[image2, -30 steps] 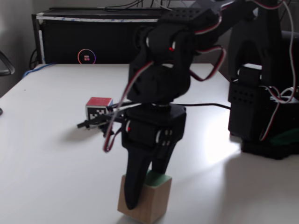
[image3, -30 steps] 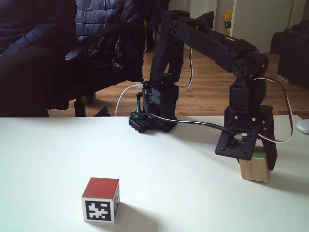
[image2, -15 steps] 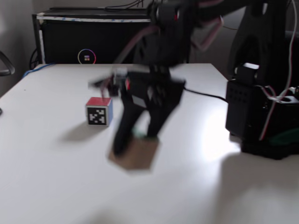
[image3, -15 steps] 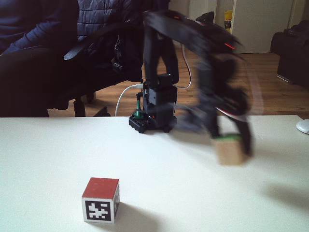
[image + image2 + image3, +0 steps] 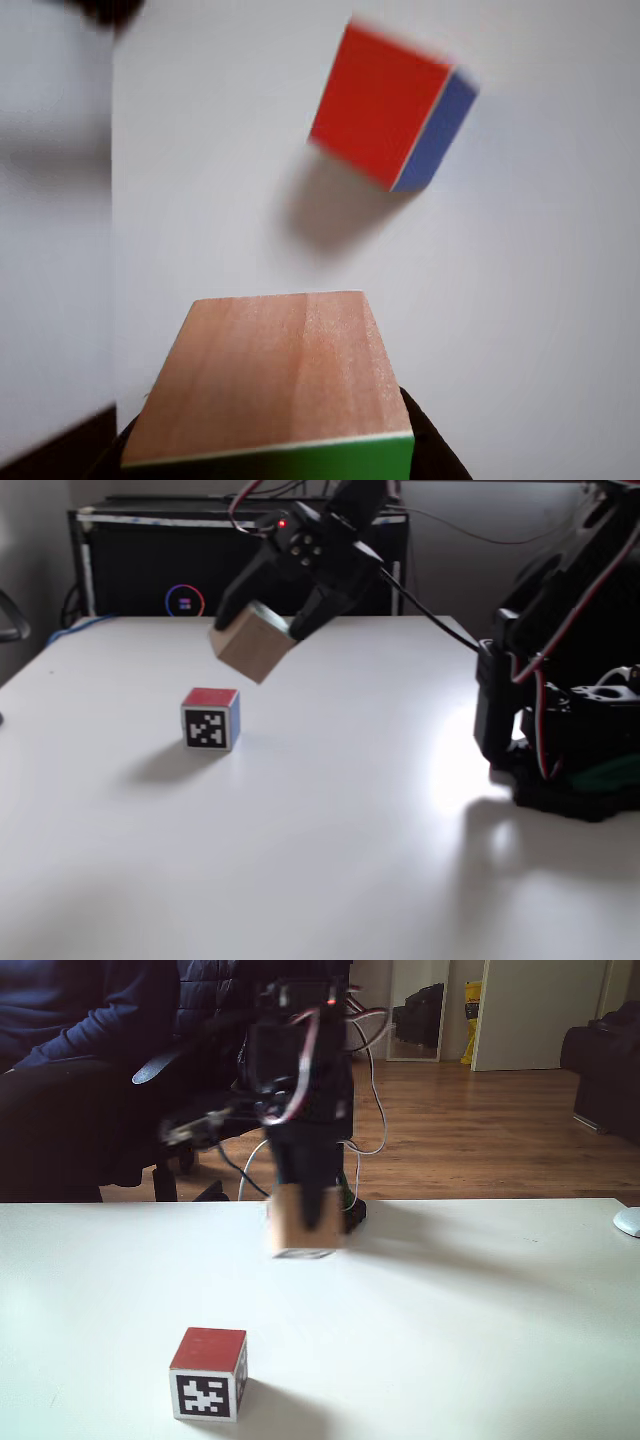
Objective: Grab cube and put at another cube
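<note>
The green-faced wooden cube (image 5: 251, 643) hangs tilted in the air above the white table (image 5: 330, 860), clear of its surface; in a fixed view it sits nearer the table's far edge, and in the other view its pale grained top (image 5: 270, 375) meets a bright green face along the bottom. The red-and-blue cube (image 5: 211, 718) rests flat on the table (a black-and-white marker on one side), red face up (image 5: 209, 1373), lower than the lifted cube and apart from it.
</note>
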You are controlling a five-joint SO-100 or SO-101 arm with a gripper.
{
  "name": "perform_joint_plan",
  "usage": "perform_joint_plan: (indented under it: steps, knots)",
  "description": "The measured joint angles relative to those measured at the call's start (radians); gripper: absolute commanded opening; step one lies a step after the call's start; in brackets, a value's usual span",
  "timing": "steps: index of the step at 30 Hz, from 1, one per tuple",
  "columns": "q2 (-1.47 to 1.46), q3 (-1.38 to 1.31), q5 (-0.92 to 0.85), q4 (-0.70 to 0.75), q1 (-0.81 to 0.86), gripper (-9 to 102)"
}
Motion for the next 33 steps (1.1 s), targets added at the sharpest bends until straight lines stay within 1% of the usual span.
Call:
perform_joint_plan:
  steps: [9, 21, 27, 33]
  knots:
    - [-0.273, -0.183, 0.026, 0.000, 0.118, 9]
    - [-0.351, -0.304, 0.037, 0.009, 0.187, 9]
    - [-0.446, -0.333, 0.021, 0.009, 0.224, 9]
    - [-0.518, -0.371, 0.021, 0.009, 0.221, 11]
